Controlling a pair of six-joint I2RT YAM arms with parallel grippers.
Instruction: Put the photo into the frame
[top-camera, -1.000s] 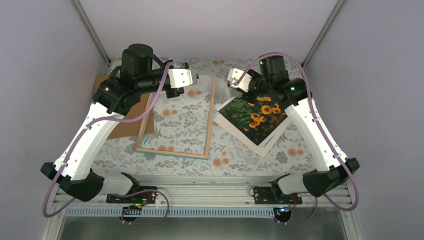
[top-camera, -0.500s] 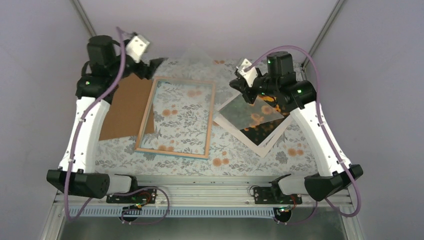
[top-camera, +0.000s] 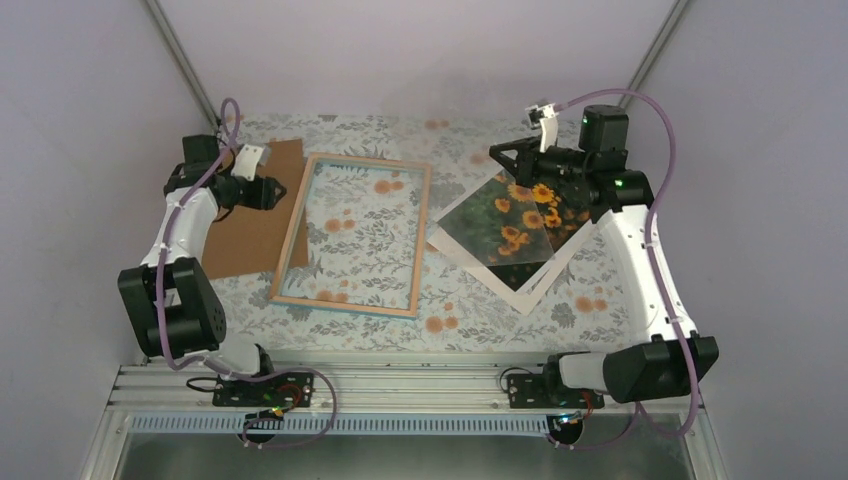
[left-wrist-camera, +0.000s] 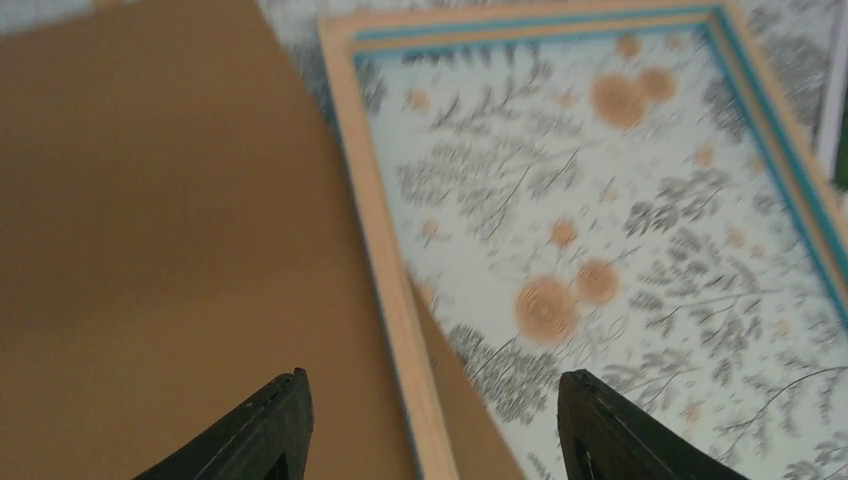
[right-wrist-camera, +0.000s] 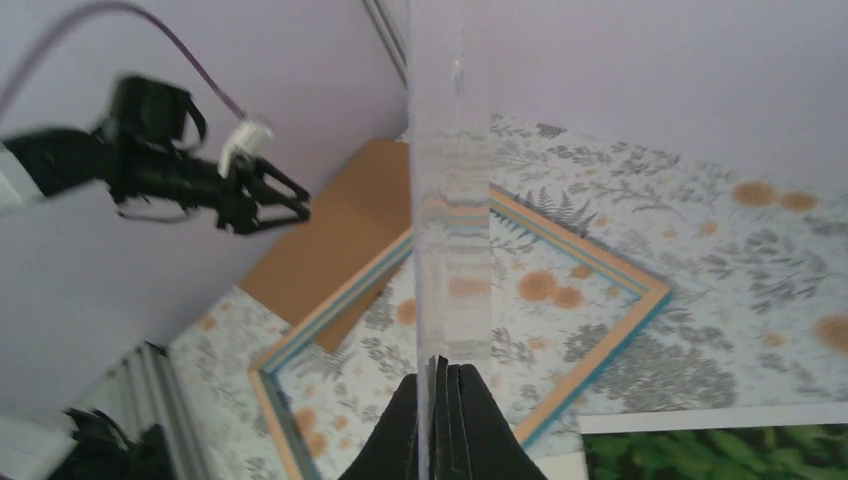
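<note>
The frame (top-camera: 422, 240) lies on the table with its light wood back up and the floral cloth showing through its opening; its rim (left-wrist-camera: 375, 230) has a teal inner edge. Right of it lies the photo (top-camera: 505, 235) of orange flowers, face up; its green corner (right-wrist-camera: 720, 455) shows in the right wrist view. My right gripper (top-camera: 497, 153) hangs above the photo's far corner, shut (right-wrist-camera: 440, 365) on a clear pane (right-wrist-camera: 450, 200) seen edge-on. My left gripper (top-camera: 280, 190) stands open (left-wrist-camera: 432, 385) over the frame's left rim, with nothing between its fingers.
A brown backing board (top-camera: 245, 230) lies left of the frame, its corner tucked under the frame's left rim (left-wrist-camera: 460, 400). Metal corner posts and grey walls close the table at the back and sides. The rail with the arm bases (top-camera: 400, 385) runs along the near edge.
My left gripper has opened and swung from the frame's top down to the left, over the backing board. My right arm has moved right and back with the clear pane.
</note>
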